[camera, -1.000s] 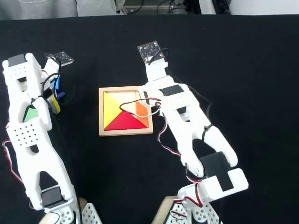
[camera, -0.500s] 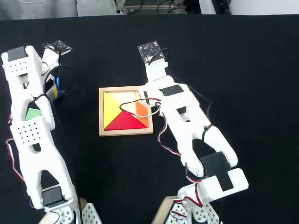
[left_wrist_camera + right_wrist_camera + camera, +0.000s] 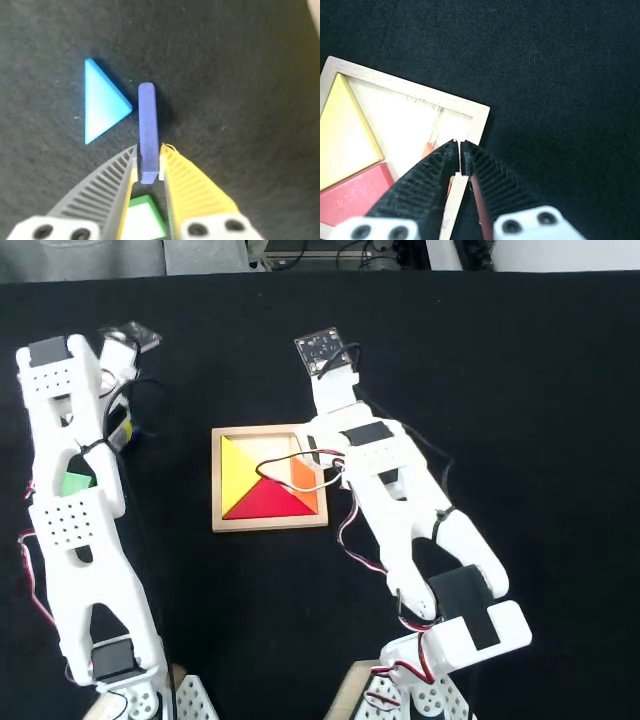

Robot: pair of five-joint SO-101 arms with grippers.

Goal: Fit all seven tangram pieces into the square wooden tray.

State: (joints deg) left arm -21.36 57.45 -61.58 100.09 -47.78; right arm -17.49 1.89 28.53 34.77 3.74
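In left gripper (image 3: 148,150), a dark-blue piece (image 3: 146,112) on edge; right gripper (image 3: 459,145) closed, empty, over tray (image 3: 410,90) rim.

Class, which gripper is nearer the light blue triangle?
Left. The left gripper grips a dark blue piece right beside the light blue triangle. The right gripper sits over a corner of the tray, well away.

A triangle (image 3: 102,102) lies just beside the upright piece (image 3: 146,122), well left of the tray (image 3: 270,525).
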